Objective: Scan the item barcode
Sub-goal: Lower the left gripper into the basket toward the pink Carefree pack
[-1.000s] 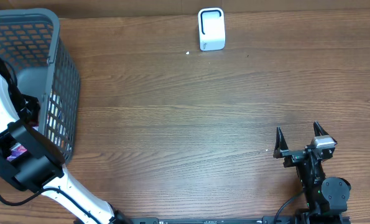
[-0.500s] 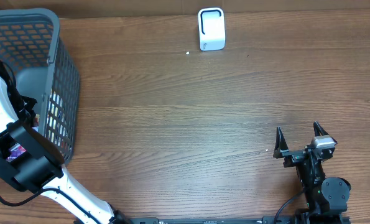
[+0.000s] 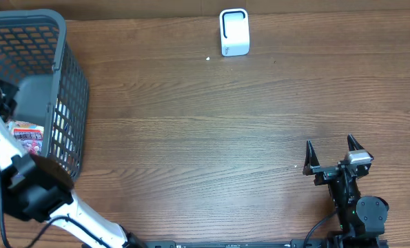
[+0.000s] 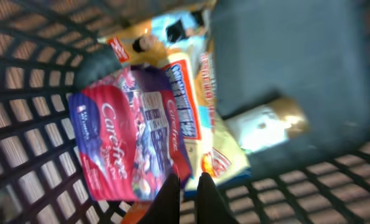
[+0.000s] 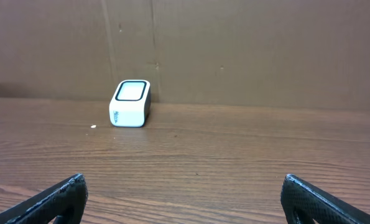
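Note:
In the left wrist view a pink Carefree packet lies on top of several other snack packs inside the grey mesh basket. My left gripper is raised above the packs in that basket. Its fingers are shut on nothing, above the packet. The view is blurred. From overhead, my white left arm reaches into the basket and a red and white pack shows beside it. The white barcode scanner stands at the table's far edge. My right gripper rests open near the front right, holding nothing.
The scanner faces my right gripper across bare wood, with a brown cardboard wall behind it. A small white speck lies left of the scanner. The basket's mesh walls close round my left fingers.
The left gripper has shut inside the basket. The left arm has shifted, uncovering the red and white pack. The right arm has not moved.

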